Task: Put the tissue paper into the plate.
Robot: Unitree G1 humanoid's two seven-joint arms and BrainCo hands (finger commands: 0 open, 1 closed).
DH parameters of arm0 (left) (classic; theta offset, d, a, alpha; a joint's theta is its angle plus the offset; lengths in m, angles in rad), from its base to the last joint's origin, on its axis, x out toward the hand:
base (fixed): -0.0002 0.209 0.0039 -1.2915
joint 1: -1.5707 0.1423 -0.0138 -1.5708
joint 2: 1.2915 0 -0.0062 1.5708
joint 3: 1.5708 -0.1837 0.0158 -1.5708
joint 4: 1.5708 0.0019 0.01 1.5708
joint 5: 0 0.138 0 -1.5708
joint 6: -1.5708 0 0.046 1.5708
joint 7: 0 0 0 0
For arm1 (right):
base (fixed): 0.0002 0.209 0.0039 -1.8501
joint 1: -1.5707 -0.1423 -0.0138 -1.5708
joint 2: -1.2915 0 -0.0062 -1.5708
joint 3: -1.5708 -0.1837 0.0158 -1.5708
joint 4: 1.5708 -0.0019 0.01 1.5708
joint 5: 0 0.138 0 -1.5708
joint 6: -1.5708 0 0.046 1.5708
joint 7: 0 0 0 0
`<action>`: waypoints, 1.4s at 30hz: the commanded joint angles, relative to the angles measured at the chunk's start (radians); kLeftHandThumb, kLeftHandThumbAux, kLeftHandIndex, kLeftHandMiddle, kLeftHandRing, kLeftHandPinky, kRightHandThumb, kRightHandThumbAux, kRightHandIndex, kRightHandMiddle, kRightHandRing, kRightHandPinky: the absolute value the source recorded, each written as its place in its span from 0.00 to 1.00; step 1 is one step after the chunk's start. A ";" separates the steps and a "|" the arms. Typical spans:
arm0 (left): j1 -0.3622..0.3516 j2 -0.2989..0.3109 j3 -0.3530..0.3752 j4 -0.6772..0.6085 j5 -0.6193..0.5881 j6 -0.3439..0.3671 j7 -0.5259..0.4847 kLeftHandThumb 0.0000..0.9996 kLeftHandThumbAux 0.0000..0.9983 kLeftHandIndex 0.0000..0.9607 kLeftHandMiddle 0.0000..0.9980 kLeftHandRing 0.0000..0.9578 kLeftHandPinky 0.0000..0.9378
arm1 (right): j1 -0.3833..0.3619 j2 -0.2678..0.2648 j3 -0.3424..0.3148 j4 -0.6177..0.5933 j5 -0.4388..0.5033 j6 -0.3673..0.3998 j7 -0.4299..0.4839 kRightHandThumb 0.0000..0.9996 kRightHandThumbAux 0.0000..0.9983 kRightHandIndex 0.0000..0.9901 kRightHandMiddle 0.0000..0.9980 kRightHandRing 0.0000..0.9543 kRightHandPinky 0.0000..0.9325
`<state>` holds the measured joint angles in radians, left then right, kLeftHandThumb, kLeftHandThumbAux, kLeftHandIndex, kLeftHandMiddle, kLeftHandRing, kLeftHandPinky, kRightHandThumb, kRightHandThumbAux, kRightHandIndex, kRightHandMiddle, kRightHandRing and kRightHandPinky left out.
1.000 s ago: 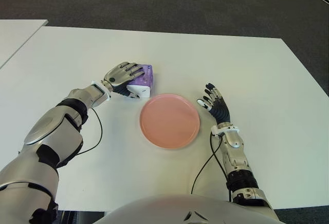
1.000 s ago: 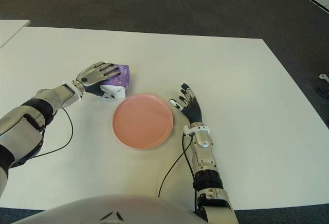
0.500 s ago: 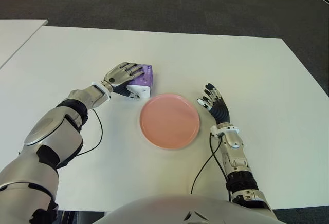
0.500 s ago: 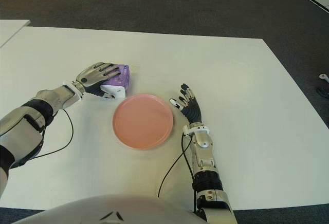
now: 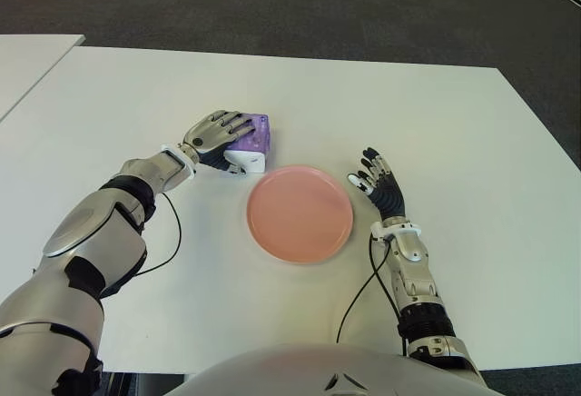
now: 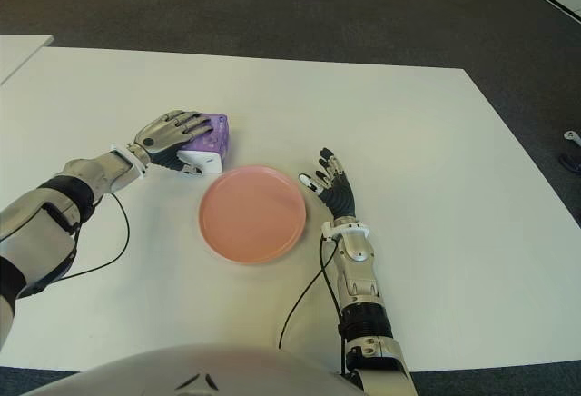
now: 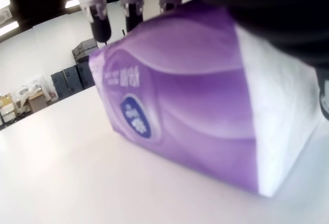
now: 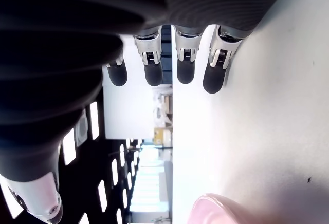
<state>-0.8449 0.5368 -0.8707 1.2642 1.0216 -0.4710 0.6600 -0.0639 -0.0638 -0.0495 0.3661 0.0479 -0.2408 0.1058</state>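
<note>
- 1 tissue pack [image 5: 250, 143], centre-left of frame, part hidden under left robot hand [image 5: 216, 133]; fingers spread over it.
- 1 plate [image 5: 300, 212], centre of worktop [image 5: 436, 123], bare.
- Right robot hand [image 5: 379, 183] beside plate's right: fingers spread, holds nothing.

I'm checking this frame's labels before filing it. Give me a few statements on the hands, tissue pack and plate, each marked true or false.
1. The left hand is open over the purple tissue pack. True.
2. The tissue pack lies in the pink plate. False: it sits on the white table, beside the plate's far-left rim.
3. The right hand holds nothing, fingers spread. True.
4. The right hand shows left of the plate. False: it shows to its right.
</note>
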 commanded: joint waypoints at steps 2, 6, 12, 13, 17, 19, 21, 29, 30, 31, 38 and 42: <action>0.034 -0.019 -0.024 0.029 0.029 0.016 0.011 0.23 0.49 0.03 0.04 0.04 0.04 | 0.052 0.007 0.008 0.048 -0.004 0.097 -0.005 0.00 0.69 0.00 0.00 0.00 0.00; 0.044 -0.029 -0.027 0.028 0.041 0.068 0.152 0.51 0.60 0.28 0.30 0.33 0.38 | 0.045 0.006 0.003 0.051 0.001 0.109 -0.004 0.00 0.70 0.00 0.00 0.00 0.00; 0.054 -0.042 -0.020 0.041 0.042 0.099 0.324 0.80 0.66 0.40 0.52 0.67 0.73 | 0.040 0.002 0.001 0.066 0.006 0.095 0.009 0.00 0.71 0.00 0.00 0.00 0.00; 0.056 -0.043 -0.022 0.044 0.045 0.100 0.355 0.81 0.66 0.40 0.53 0.68 0.75 | 0.037 0.001 -0.001 0.071 0.008 0.095 0.011 0.00 0.72 0.00 0.00 0.00 0.00; 0.060 -0.049 -0.027 0.055 0.051 0.097 0.430 0.84 0.67 0.42 0.54 0.77 0.84 | 0.031 0.000 -0.007 0.083 0.012 0.088 0.015 0.00 0.72 0.00 0.00 0.00 0.00; 0.061 -0.052 -0.029 0.059 0.054 0.095 0.453 0.85 0.67 0.42 0.55 0.80 0.86 | 0.031 0.000 -0.009 0.087 0.013 0.082 0.017 0.00 0.72 0.00 0.00 0.00 0.00; 0.060 -0.054 -0.030 0.063 0.056 0.092 0.468 0.85 0.67 0.42 0.55 0.82 0.87 | 0.030 0.000 -0.011 0.090 0.013 0.079 0.019 0.00 0.73 0.00 0.00 0.00 0.00; 0.057 -0.059 -0.032 0.074 0.058 0.083 0.487 0.85 0.67 0.42 0.55 0.86 0.88 | 0.033 -0.002 -0.008 0.088 0.016 0.068 0.029 0.00 0.73 0.00 0.00 0.00 0.00; 0.057 -0.059 -0.032 0.074 0.058 0.082 0.488 0.85 0.67 0.42 0.55 0.86 0.88 | 0.033 -0.002 -0.008 0.086 0.016 0.069 0.029 0.00 0.72 0.00 0.00 0.00 0.00; 0.057 -0.060 -0.031 0.075 0.057 0.082 0.488 0.85 0.67 0.42 0.55 0.86 0.88 | 0.035 -0.002 -0.007 0.082 0.015 0.071 0.030 0.00 0.72 0.00 0.00 0.00 0.00; 0.057 -0.058 -0.028 0.077 0.054 0.074 0.494 0.85 0.67 0.42 0.55 0.87 0.88 | 0.035 -0.009 -0.004 0.085 0.012 0.060 0.038 0.00 0.70 0.00 0.00 0.00 0.00; 0.056 -0.058 -0.025 0.077 0.050 0.067 0.491 0.85 0.67 0.42 0.55 0.87 0.88 | 0.033 -0.013 -0.002 0.090 0.009 0.052 0.042 0.00 0.68 0.00 0.00 0.00 0.00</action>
<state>-0.8052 0.4878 -0.8873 1.3298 1.0615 -0.3942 1.1497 -0.0866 -0.0782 -0.0602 0.3907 0.0618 -0.2386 0.1404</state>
